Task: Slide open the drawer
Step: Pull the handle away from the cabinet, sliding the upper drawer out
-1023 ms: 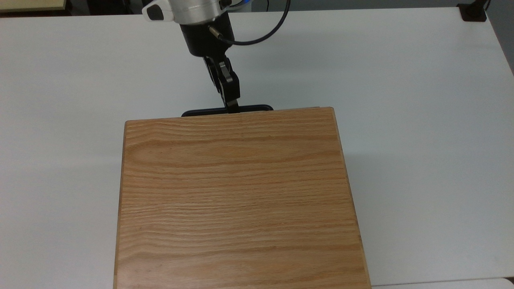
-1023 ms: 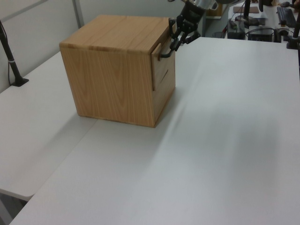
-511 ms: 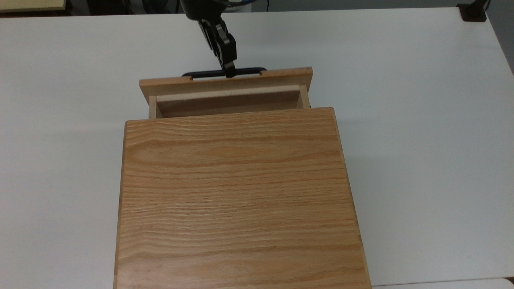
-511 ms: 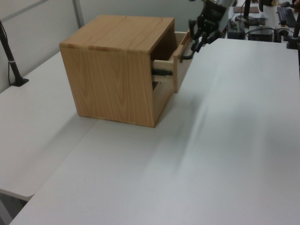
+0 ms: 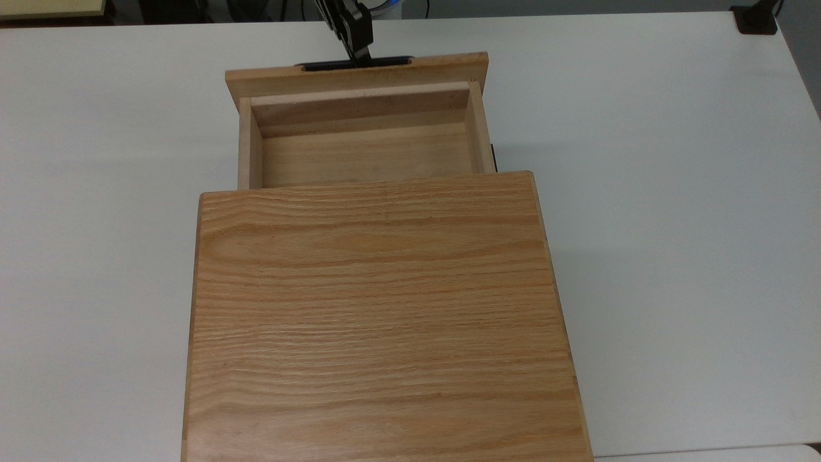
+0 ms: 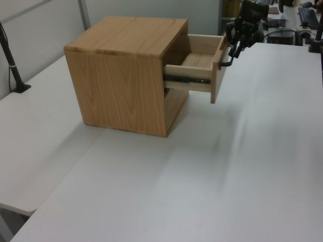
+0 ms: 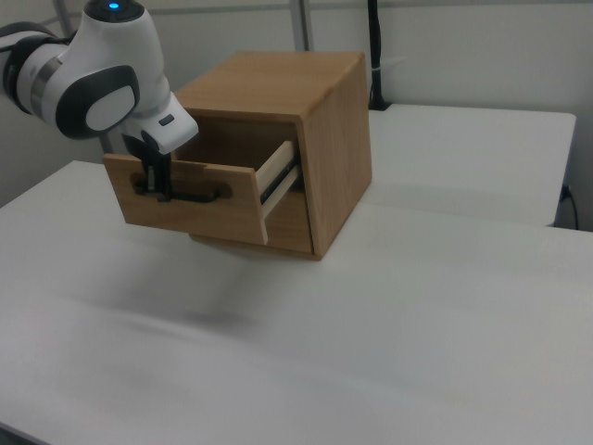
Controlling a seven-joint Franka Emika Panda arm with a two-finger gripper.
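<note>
The drawer (image 5: 359,151) stands pulled far out of the oak cabinet (image 5: 385,308), and its light wood tray is empty inside. Its wider front panel (image 7: 190,209) carries a thin black bar handle (image 7: 199,196). My gripper (image 5: 363,58) is shut on that handle near its middle, coming at it from the far side of the table. In the left view the drawer (image 6: 202,60) juts to the right on a black slide rail (image 6: 181,79), with the gripper (image 6: 233,51) at the handle. The right view has the gripper (image 7: 155,185) hanging down in front of the panel.
The cabinet (image 6: 126,75) sits on a white table (image 5: 673,224) with wide bare room on both sides. A black clamp post (image 6: 12,65) stands at the left view's left edge. A black mount (image 5: 757,19) sits at the table's far right corner in the top view.
The gripper has drawn back toward the far edge of the table with the handle in it, and the drawer has slid from shut to well out of the cabinet.
</note>
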